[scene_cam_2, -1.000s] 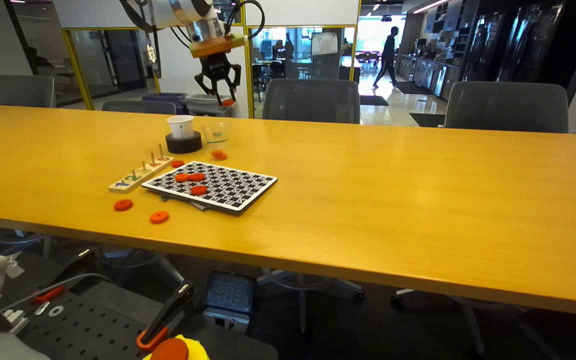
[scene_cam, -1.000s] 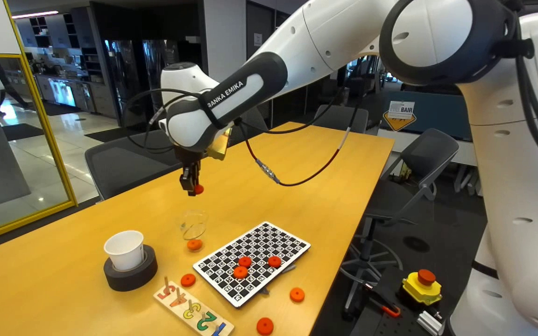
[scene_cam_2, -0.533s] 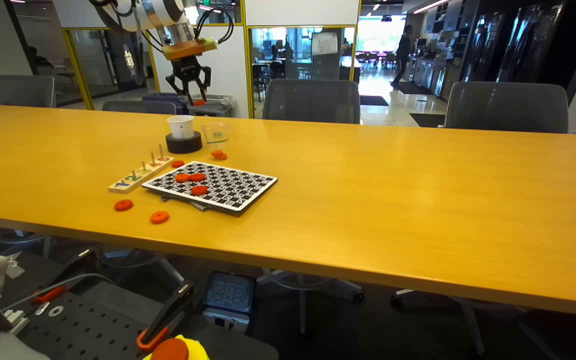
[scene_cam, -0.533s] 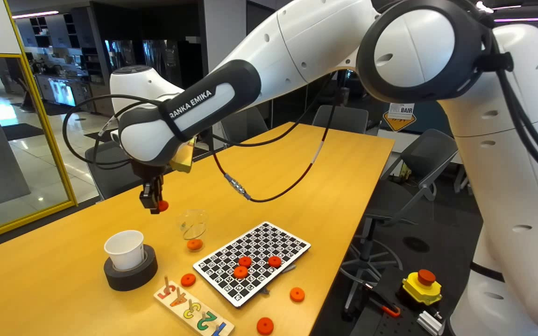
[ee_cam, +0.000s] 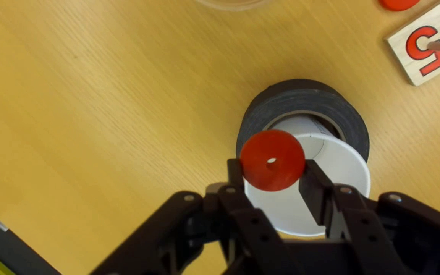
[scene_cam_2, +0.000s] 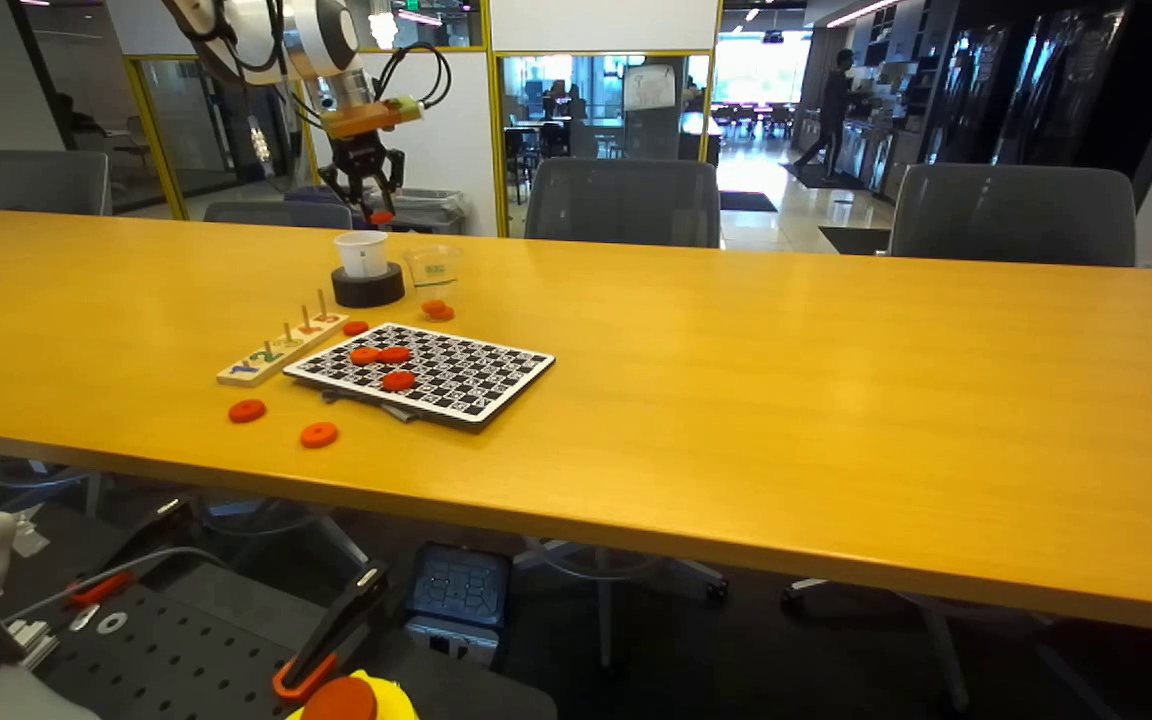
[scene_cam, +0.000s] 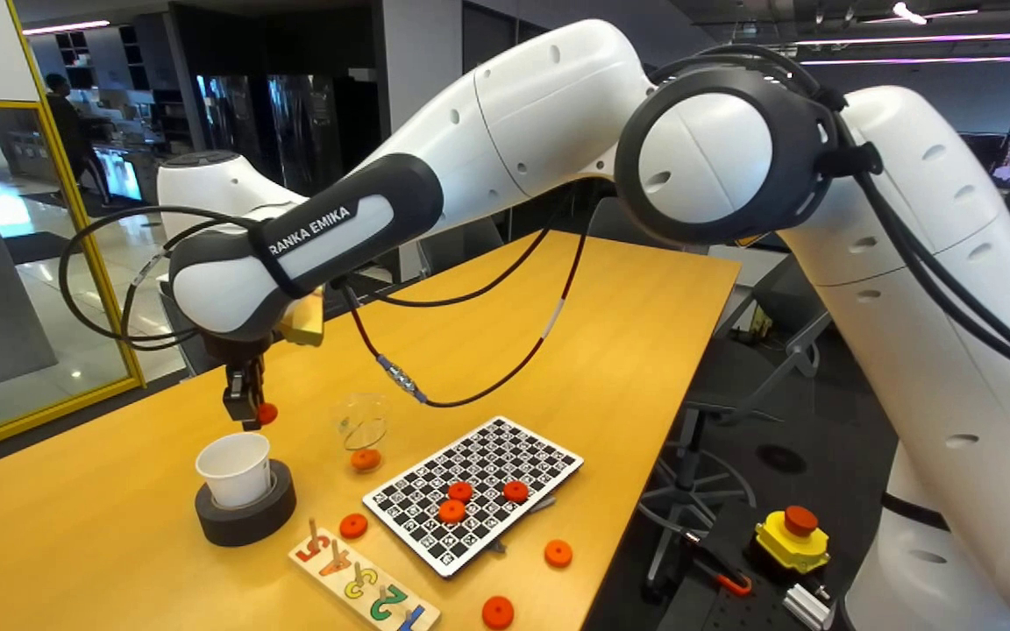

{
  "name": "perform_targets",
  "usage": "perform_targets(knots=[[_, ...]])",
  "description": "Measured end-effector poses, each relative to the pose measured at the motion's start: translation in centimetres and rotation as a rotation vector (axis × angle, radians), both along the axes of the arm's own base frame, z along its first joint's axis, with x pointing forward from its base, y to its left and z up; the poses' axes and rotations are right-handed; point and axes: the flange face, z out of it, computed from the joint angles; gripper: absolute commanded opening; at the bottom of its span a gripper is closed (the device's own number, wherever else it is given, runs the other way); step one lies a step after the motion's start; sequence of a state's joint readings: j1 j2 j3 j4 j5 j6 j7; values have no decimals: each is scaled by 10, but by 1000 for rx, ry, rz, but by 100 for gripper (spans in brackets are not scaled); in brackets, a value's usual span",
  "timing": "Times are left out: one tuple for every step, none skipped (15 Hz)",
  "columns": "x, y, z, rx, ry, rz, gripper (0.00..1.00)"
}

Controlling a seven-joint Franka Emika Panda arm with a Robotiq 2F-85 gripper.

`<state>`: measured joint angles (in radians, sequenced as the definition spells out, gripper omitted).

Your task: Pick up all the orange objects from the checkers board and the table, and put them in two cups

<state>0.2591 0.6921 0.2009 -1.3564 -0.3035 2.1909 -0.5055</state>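
The end effector (ee_cam: 272,168)'s got a round, holed orange game piece (ee_cam: 264,147) pinched by its edges above the white paper cup (scene_cam: 235,478). It covers the cup's left rim in the wrist view, so letting go here might bounce it onto the wood-grain desk (ee_cam: 90,103). Also, bumping that thin cup could tip it out of the black tape roll (scene_cam: 246,530).

White Franka Emika Panda arm (scene_cam: 549,96), black two-fingered Robotiq gripper (ee_cam: 273,168)
Dull round screw heads (ee_cam: 230,190) stud the gripper's angular linkages (ee_cam: 414,214); just above the gripper come an amber-yellow block (scene_cam_2: 361,120) and a silver collar (scene_cam_2: 348,88), then a dark grey sleeve (scene_cam: 360,193) lettered "RANKA EMIKA" and a black strap (scene_cam: 275,263). Black cables (scene_cam: 163,209) loop out above the gripper, near a metal connector (scene_cam: 401,379); well apart from it, a dark ring (scene_cam: 707,233) encircles a white joint cap (scene_cam: 705,158).
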Motion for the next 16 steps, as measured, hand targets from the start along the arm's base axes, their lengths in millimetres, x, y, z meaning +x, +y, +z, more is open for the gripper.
perform_targets(knots=[[2,4,-1,1,2,12,21],[3,7,-1,3,4,24,21],[4,11,-2,7,6,37,21],[5,15,-2,12,10,49,21],[5,20,-3,19,13,63,21],[5,25,-3,25,16,77,21],[5,29,-5,30,21,89,21],[4,33,-6,34,26,98,21],[4,36,-8,37,33,106,21],[4,39,-9,43,40,111,21],[5,40,-11,47,47,117,21],[5,41,-13,51,55,119,21],[6,41,-15,53,61,122,23],[7,40,-17,53,68,123,67],[8,40,-18,54,75,123,68],[8,40,-19,56,82,122,73]])
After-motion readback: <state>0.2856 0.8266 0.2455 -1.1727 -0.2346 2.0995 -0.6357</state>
